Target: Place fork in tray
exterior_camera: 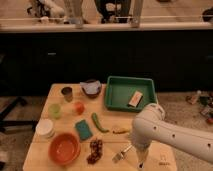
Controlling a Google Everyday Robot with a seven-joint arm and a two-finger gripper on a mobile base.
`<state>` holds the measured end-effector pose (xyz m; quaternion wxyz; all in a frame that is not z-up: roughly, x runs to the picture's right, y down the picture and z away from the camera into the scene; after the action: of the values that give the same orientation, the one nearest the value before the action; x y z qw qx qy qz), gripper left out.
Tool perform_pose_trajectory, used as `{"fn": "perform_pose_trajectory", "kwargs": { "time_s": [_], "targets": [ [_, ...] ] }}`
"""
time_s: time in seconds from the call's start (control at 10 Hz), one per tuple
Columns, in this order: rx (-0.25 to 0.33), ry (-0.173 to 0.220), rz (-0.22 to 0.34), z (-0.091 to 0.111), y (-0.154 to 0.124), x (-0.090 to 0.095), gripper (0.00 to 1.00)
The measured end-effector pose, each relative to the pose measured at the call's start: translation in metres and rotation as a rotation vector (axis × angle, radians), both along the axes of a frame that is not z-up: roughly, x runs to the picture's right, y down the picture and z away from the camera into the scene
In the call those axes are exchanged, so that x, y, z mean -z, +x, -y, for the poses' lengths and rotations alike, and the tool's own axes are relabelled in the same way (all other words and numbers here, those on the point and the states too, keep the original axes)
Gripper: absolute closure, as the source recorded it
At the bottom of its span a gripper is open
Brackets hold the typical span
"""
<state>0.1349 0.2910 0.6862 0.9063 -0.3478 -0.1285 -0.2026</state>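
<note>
The fork (122, 152) lies flat on the wooden table (107, 162) near its front edge, small and silver, with nothing gripping it. My white arm (167, 135) reaches in from the lower right, and its wrist hangs just right of the fork. The gripper (140, 158) points down at the table there, mostly hidden behind the wrist, open and empty. The green tray (115, 95) sits at the back right of the table, well beyond the fork, with a tan block (135, 98) inside it.
An orange bowl (64, 148), dark grapes (94, 150), a teal sponge (83, 129), a green vegetable (98, 122) and a yellow piece (121, 131) lie left of and behind the fork. Cups (66, 93) and a grey bowl (91, 88) stand at the back left.
</note>
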Motion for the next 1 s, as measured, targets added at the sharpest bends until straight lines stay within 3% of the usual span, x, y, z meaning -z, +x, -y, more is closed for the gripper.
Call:
{"fn": "perform_pose_trajectory", "kwargs": {
  "time_s": [0.2, 1.0],
  "targets": [
    [0.004, -0.01, 0.031, -0.0054, -0.0089, -0.0024, 0.2],
    [0.024, -0.008, 0.042, -0.0044, -0.0135, -0.0091, 0.2]
  ]
}}
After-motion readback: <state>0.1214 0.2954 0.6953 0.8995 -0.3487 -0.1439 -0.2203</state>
